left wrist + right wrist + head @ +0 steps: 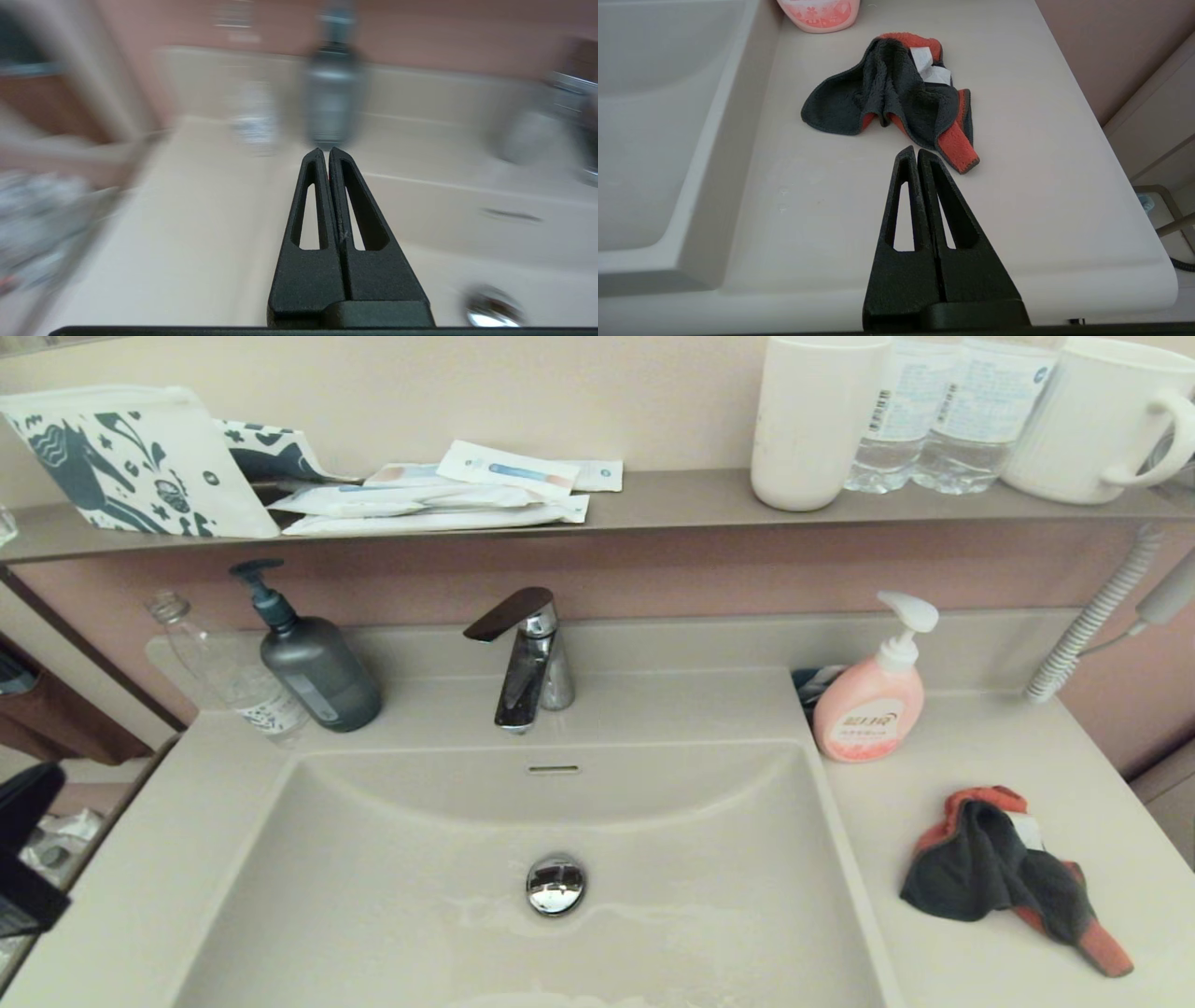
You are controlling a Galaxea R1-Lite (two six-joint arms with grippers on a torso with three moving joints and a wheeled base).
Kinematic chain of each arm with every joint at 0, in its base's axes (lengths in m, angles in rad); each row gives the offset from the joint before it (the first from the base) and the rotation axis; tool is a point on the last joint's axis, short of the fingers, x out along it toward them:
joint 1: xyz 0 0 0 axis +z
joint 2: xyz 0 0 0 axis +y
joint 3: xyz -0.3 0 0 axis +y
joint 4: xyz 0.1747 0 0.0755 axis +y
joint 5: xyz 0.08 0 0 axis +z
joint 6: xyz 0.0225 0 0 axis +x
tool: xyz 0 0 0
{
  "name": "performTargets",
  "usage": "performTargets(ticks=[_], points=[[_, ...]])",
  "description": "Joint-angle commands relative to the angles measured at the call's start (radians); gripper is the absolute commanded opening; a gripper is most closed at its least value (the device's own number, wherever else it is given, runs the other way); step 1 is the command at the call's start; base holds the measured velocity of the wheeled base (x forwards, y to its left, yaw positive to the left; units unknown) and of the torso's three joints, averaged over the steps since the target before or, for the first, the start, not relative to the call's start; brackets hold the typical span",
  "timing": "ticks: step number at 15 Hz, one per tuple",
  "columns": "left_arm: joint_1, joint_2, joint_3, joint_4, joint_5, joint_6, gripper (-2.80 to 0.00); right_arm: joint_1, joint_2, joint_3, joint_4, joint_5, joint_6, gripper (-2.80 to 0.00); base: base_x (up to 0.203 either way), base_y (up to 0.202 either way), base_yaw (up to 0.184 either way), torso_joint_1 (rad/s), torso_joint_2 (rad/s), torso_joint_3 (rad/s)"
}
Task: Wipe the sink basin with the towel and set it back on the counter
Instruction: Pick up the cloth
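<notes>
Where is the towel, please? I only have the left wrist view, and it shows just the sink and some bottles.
Observer: The towel lies crumpled on the counter, to the right of the basin.
Operator: Is either gripper holding it?
Observer: No. The right gripper is shut, just short of its orange edge and not touching it.
Operator: Is anything close to it?
Observer: A pink soap bottle stands behind it, apart from it.

The towel (1008, 877) lies on the counter (943, 952), right of the sink basin (373, 896).
</notes>
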Motion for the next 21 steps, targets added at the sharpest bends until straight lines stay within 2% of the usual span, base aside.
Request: performTargets(ticks=[1, 3, 5, 8, 12, 15, 21], points=[[0.096, -0.178, 0.001, 0.08, 0.004, -0.003, -2.8, 0.0, 0.001, 0.0, 0.0, 0.0, 0.0, -2.8, 0.0, 0.0, 0.0, 0.0, 0.0, 0.0], [0.213, -0.294, 0.004, 0.182, 0.004, -0.007, -2.8, 0.0, 0.001, 0.0, 0.0, 0.0, 0.0, -2.8, 0.0, 0.0, 0.0, 0.0, 0.0, 0.0], [0.265, -0.37, 0.028, 0.23, -0.001, -0.008, -2.8, 0.0, 0.001, 0.0, 0.0, 0.0, 0.0, -2.8, 0.0, 0.0, 0.0, 0.0, 0.0, 0.0], [0.257, -0.483, 0.087, 0.263, -0.012, -0.005, -2.8, 0.0, 0.001, 0.0, 0.0, 0.0, 0.0, -2.8, 0.0, 0.0, 0.0, 0.0, 0.0, 0.0], [0.239, -0.65, 0.169, 0.375, -0.139, -0.004, -2.8, 0.0, 0.001, 0.0, 0.0, 0.0, 0.0, -2.8, 0.0, 0.0, 0.0, 0.0, 0.0, 0.0], [0.238, -0.692, 0.221, 0.389, -0.277, -0.006, -2.8, 0.0, 0.001, 0.0, 0.0, 0.0, 0.0, -2.8, 0.0, 0.0, 0.0, 0.0, 0.0, 0.0], [0.238, -0.709, 0.301, 0.409, -0.374, -0.004, -2.8, 0.0, 0.001, 0.0, 0.0, 0.0, 0.0, -2.8, 0.0, 0.0, 0.0, 0.0, 0.0, 0.0]])
